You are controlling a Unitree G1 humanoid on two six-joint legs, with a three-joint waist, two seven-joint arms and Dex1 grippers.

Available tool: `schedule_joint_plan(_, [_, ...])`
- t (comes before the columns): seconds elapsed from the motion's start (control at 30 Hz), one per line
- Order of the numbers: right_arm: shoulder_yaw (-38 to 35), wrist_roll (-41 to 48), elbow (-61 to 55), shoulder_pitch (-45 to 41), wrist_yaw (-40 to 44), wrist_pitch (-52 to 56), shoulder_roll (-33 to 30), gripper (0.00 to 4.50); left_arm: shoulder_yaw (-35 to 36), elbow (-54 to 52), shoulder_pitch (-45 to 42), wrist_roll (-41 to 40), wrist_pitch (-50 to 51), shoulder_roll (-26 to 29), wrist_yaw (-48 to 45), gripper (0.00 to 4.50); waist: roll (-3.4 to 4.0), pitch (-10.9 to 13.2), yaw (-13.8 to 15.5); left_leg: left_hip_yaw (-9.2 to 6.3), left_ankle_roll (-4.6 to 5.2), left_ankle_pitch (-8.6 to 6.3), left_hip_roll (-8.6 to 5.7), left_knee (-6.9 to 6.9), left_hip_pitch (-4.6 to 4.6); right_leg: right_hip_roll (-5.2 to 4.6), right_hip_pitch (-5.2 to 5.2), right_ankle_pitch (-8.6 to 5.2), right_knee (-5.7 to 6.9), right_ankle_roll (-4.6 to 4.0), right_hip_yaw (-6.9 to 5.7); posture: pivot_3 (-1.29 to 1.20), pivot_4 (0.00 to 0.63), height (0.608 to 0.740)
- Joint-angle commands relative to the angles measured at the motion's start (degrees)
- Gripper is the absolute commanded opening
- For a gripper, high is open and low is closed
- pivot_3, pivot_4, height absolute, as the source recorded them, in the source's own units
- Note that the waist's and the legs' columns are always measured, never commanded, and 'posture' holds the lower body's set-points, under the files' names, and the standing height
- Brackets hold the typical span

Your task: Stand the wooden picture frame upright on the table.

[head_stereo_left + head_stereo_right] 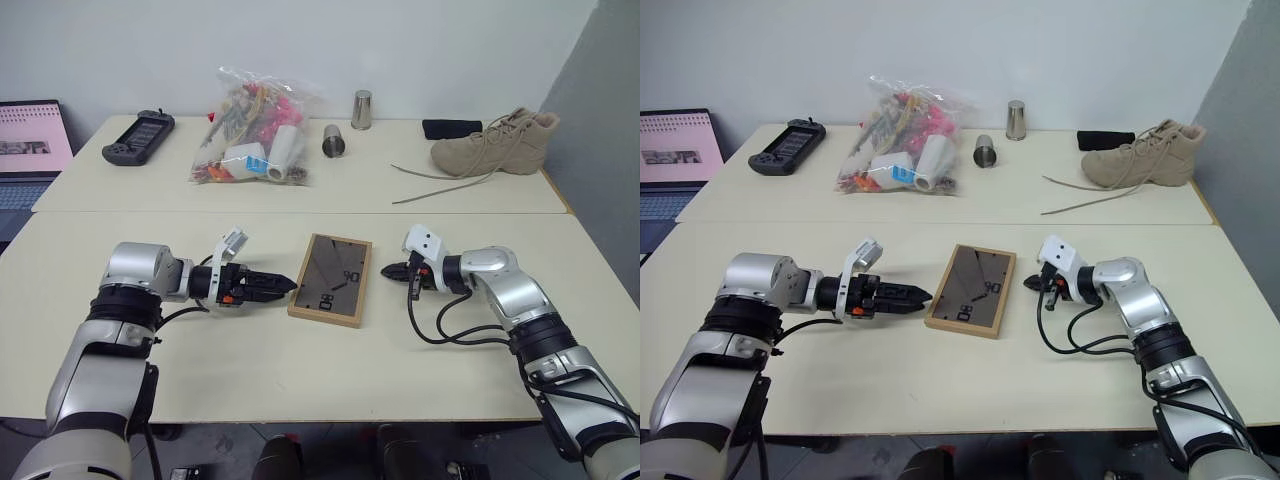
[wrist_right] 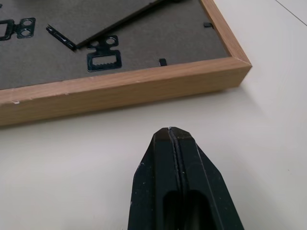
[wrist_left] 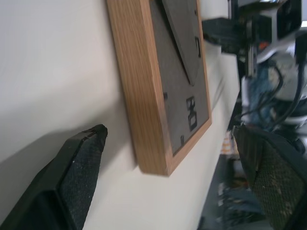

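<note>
A: What carries everything here?

B: A pale cream worktop (image 1: 200, 380). The wooden picture frame (image 1: 331, 279) lies flat near its middle, dark back side up.

A: And behind it?

B: A second worktop (image 1: 120, 190) of the same colour touches the far edge. On it lie a black handheld controller (image 1: 138, 136), a clear bag of mixed items (image 1: 252, 130), two metal cups (image 1: 335, 140), one lying and one upright, a black pouch (image 1: 451, 128) and a tan boot (image 1: 497, 143) with loose laces.
</note>
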Motion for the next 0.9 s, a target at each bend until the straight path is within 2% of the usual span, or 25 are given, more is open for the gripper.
schedule_joint_plan(0.03, [0.8,0.0,-2.0,-0.8,-0.6,0.5,2.3,0.0,-2.4,2.1,-0.3,1.8,-3.0,-2.8,1.1,4.49,0.02,0.0,0.1,0.0,0.0,0.0,0.0,0.0,0.01,-0.01,0.0,0.0,0.0,0.0,0.0,0.0,0.15,0.74])
schedule_joint_plan(0.33, [2.4,-1.0,0.9,-3.6,-2.6,0.2,8.5,0.0,-3.3,-0.7,-0.3,0.6,-3.0,-5.5,-0.3,4.49,0.03,0.0,0.5,0.0,-0.01,0.01,-0.02,0.02,0.01,-0.03,0.01,0.0,0.03,0.0,0.01,0.0,0.15,0.74])
schedule_joint_plan(0.53, [2.0,-1.7,1.9,-4.1,-2.5,-0.3,9.2,0.0,-1.6,-3.6,-0.1,-1.4,-1.0,-5.5,-0.6,4.49,0.03,0.0,1.2,-0.01,-0.01,0.0,-0.05,0.02,-0.03,-0.07,0.01,0.0,0.02,0.0,0.0,0.0,0.15,0.74])
schedule_joint_plan(0.73, [2.0,-2.0,2.2,-3.8,-2.6,-0.6,9.3,0.0,-1.7,-11.8,3.4,-3.9,0.7,-4.2,-1.0,4.49,0.03,0.0,1.0,0.0,-0.01,0.0,-0.02,-0.01,-0.03,-0.05,-0.04,0.0,0.02,0.0,0.01,0.0,0.15,0.74])
schedule_joint_plan(0.9, [2.0,-2.1,2.7,-4.2,-2.8,-0.9,9.7,0.0,-1.4,-13.9,5.1,-4.1,0.1,-3.5,0.1,4.49,0.03,0.0,0.9,0.0,-0.01,0.0,-0.01,-0.01,-0.03,-0.04,-0.05,0.0,0.03,0.0,0.01,0.0,0.15,0.74])
